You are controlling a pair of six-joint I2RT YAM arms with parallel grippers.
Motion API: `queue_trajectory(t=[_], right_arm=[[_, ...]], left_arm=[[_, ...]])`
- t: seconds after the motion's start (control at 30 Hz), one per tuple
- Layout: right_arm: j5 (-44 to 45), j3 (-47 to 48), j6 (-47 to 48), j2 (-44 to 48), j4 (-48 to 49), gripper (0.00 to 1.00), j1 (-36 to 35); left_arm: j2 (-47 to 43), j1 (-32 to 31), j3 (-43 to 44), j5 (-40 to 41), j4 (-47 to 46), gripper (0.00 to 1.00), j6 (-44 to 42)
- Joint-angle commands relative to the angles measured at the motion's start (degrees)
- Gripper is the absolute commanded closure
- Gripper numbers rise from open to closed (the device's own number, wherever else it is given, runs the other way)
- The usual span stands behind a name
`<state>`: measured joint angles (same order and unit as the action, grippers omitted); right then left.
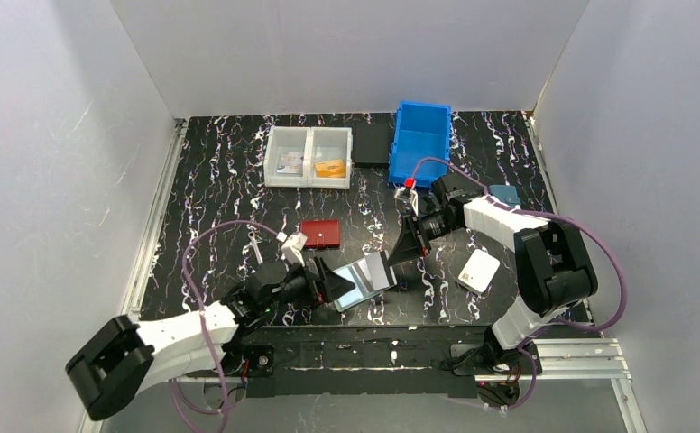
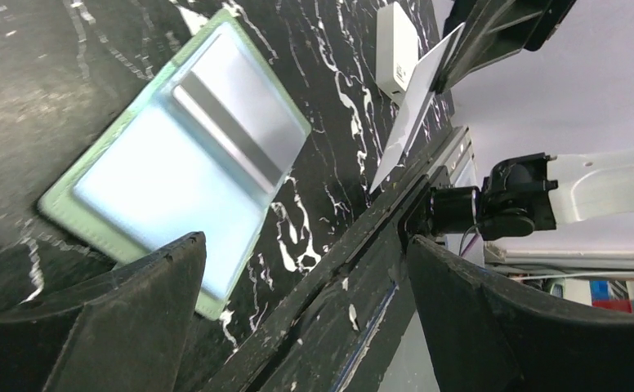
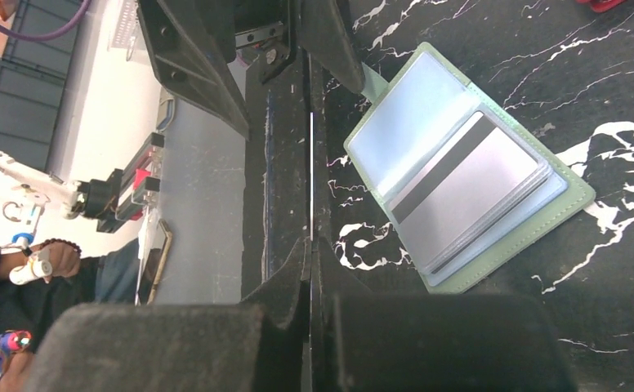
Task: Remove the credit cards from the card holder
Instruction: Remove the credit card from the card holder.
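The sage-green card holder [image 1: 365, 280] lies open on the black marbled table near the front edge. A silver card with a black stripe [image 3: 471, 189] sits in its right-hand pocket, also seen in the left wrist view [image 2: 234, 121]. My left gripper [image 1: 330, 280] stands open just left of the holder, its jaws wide apart with nothing between them [image 2: 305, 242]. My right gripper [image 1: 408, 247] hovers above and to the right of the holder, shut on a thin pale credit card [image 2: 416, 104]. That card shows edge-on [image 3: 311, 175] between the closed fingers.
A white two-compartment tray [image 1: 308, 177] at the back holds an orange card [image 1: 331, 168] and another card. A black pad [image 1: 372, 142] and a blue bin [image 1: 421, 140] stand beside it. A red wallet [image 1: 319, 234] and a white box [image 1: 479, 270] lie nearby.
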<state>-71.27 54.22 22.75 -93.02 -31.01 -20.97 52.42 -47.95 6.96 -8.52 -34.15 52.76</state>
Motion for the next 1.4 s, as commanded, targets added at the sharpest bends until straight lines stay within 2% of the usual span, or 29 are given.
queue_trajectory(t=[0.0,0.17,0.27,0.33,0.37,0.47,0.5,0.6,0.8,0.93,1.0,1.1,1.17,1.27,1.37], right_arm=[[-3.87,1.91,1.35,-0.83,-1.51,0.99,0.23],[-4.82,1.8,1.13,-1.11,-1.49,0.99,0.23],[-4.99,1.79,1.03,-1.22,-1.46,0.99,0.23],[-4.69,1.83,0.89,-1.31,-1.38,0.99,0.23],[-4.54,1.82,0.8,-1.29,-1.33,0.99,0.23],[-3.67,1.81,0.5,-1.39,-1.15,0.99,0.23],[-3.11,1.81,0.37,-1.4,-1.08,0.99,0.23],[-0.82,2.01,0.09,-1.26,-0.95,0.97,0.23],[3.92,2.69,1.05,1.17,-1.22,0.55,0.23],[9.74,4.67,6.03,4.34,-4.73,0.39,0.32],[12.26,4.24,7.67,7.47,-4.46,0.31,0.29],[15.3,1.17,10.47,13.11,-1.23,0.2,-0.82],[16.21,-1.89,13.56,17.04,1.81,0.15,-2.65],[14.96,-7.81,24.97,23.01,4.16,0.14,-5.29],[14.61,-14.11,36.97,28.55,5.92,0.08,-6.87]], left_arm=[[7.81,-0.98,5.7,-3.79,-11.66,0.09,-2.79],[19.64,-1.98,10.67,-5.03,-18.23,0.17,0.24],[26.93,-2.37,12.33,-6.8,-25.23,0.3,3.08],[31.93,-2.42,12.89,-8.37,-31.42,0.44,5.44],[34.09,-2.42,13.09,-9.02,-34.23,0.54,6.54],[39.06,-2.41,13.18,-10.35,-41.07,0.96,9.32],[40.17,-2.41,12.97,-10.64,-42.68,1.0,9.83],[40.06,-2.42,11.57,-9.81,-44.57,1.0,10.17],[33.8,-1.87,8.47,-5.29,-38.36,1.0,11.73],[29.94,-0.47,5.83,-0.29,-29.92,1.0,21.85],[28.89,0.19,5.07,1.12,-26.48,1.0,29.6],[28.32,1.01,6.0,0.39,-19.06,1.0,43.38],[29.05,1.19,7.3,-1.4,-18.22,1.0,46.69],[31.24,1.17,9.75,-3.77,-17.9,1.0,52.07],[33.45,1.15,11.78,-5.19,-17.98,1.0,57.45]])
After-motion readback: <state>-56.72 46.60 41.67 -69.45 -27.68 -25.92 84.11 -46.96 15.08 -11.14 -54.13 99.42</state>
